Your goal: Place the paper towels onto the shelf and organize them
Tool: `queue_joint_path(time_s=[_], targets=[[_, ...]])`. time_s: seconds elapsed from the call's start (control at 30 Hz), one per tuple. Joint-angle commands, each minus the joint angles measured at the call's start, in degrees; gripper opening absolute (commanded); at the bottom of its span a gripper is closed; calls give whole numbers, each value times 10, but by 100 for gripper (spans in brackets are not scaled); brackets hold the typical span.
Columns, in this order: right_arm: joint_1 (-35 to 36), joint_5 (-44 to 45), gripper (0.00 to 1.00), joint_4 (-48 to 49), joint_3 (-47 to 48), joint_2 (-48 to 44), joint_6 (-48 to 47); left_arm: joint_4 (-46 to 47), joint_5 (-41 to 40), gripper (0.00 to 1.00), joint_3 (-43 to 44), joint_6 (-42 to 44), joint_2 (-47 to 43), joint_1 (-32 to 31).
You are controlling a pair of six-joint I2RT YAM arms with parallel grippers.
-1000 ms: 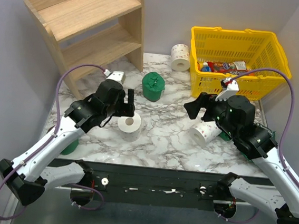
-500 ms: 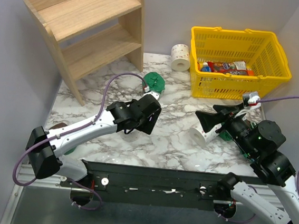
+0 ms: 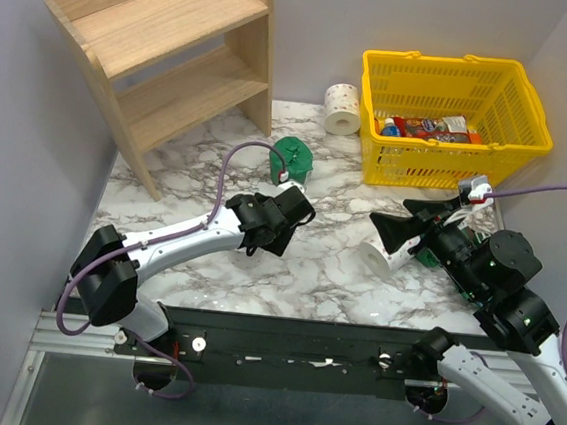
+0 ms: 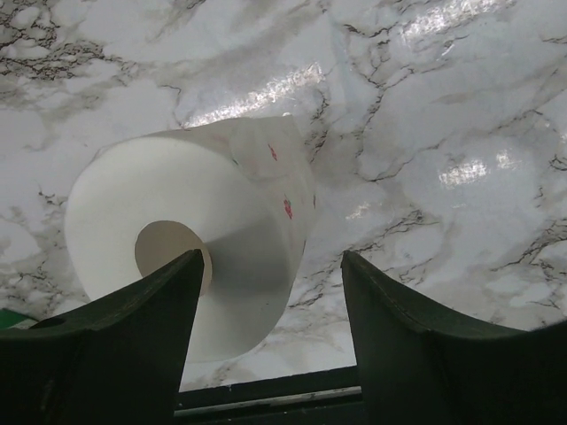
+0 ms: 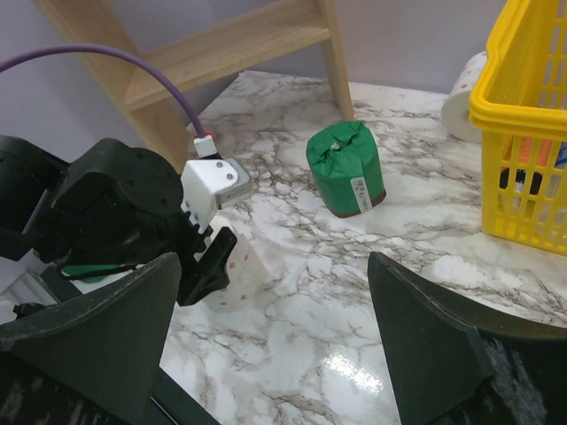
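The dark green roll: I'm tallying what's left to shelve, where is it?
In the top external view the dark green roll sits mid-table, between the shelf's right leg and the yellow basket, a white spotted roll farther back.

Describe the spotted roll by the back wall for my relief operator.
Find the yellow plastic mesh basket at far right. Just left of it, near the back wall, sits a white paper towel roll with pink-red spots. It is the only white roll far from the left claw and right claw.

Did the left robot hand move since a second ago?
Yes. The left gripper slid right, away from the shelf and nearer the green roll.
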Motion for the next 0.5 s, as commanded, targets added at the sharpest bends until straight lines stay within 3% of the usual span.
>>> queue_joint_path(time_s=[0.0,0.1,0.2,0.33,0.47], targets=[[-1,-9,94,12,-8,-8,-9,-3,-42,73,-16,-17,7,-2],[-1,-6,94,12,-11,-9,-9,5,-41,73,-26,-17,10,-2],[-2,-4,94,11,-12,-11,-9,11,-39,63,-31,-17,7,-2],[-2,-1,94,11,-15,-12,-9,-4,-52,40,-7,-14,-1,-2],[-1,2,94,12,-11,-7,-10,-58,-84,35,78,9,-7,-2]])
